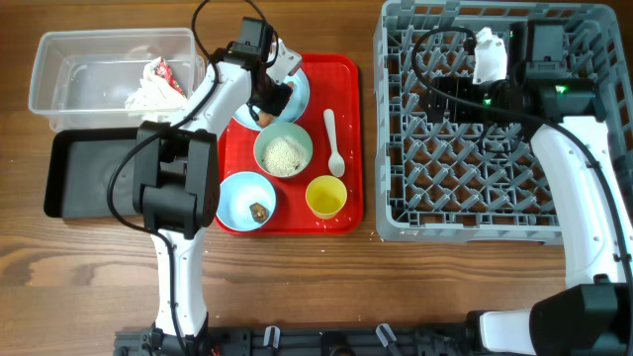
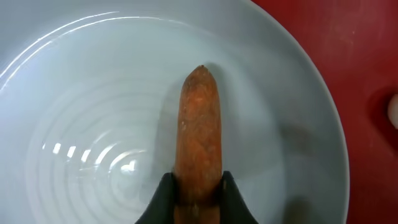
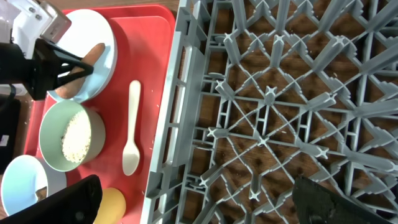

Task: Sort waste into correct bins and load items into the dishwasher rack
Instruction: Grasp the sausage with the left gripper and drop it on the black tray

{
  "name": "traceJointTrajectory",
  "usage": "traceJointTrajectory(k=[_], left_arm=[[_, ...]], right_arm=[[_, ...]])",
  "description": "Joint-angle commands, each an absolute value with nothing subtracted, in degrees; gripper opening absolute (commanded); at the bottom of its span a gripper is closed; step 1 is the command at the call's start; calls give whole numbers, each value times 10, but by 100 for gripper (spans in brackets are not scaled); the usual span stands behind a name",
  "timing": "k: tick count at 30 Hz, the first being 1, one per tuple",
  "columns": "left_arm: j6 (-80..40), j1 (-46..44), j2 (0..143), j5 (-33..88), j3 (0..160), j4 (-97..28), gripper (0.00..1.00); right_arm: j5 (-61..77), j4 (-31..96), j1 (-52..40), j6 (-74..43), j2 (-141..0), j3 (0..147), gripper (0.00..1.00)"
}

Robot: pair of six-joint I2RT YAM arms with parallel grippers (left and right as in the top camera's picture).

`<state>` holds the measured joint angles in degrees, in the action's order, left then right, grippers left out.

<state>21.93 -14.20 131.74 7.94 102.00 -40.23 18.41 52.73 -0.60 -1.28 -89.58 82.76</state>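
Sausage piece caught around its middle by the left gripper, fingers closed snug on both sides of it, its tip pointing out across the pale-blue plate at the back of the red tray. Over the dishwasher rack the right gripper hangs with its fingers spread wide, holding nothing. Rice sits in the pale-green bowl, and crumpled paper lies in the clear tub.

Glossy, smooth plate; rough, matt sausage piece — grey plastic rack on wood-grain table.
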Motion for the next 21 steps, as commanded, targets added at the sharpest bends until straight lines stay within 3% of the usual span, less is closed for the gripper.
traceJointTrajectory(k=[1, 6, 9, 13, 15, 19, 21], left_arm=[[129, -137, 1313, 55, 1039, -392, 4], [-12, -116, 1209, 34, 1115, -476, 4], [-154, -81, 1117, -26, 1122, -622, 4], [-246, -1, 1054, -90, 1121, -799, 4], [-312, 42, 1056, -119, 1105, -805, 4], [-564, 136, 1058, -119, 957, -727, 4], [-606, 155, 1058, -119, 880, -665, 4]], right_arm=[[194, 528, -8, -17, -901, 837, 100], [194, 527, -8, -17, -901, 837, 100], [194, 527, -8, -17, -901, 837, 100], [194, 525, -8, -17, -901, 837, 100], [194, 520, -8, -17, -901, 837, 100], [194, 519, -8, -18, -901, 837, 100], [194, 518, -8, -22, -901, 837, 100]])
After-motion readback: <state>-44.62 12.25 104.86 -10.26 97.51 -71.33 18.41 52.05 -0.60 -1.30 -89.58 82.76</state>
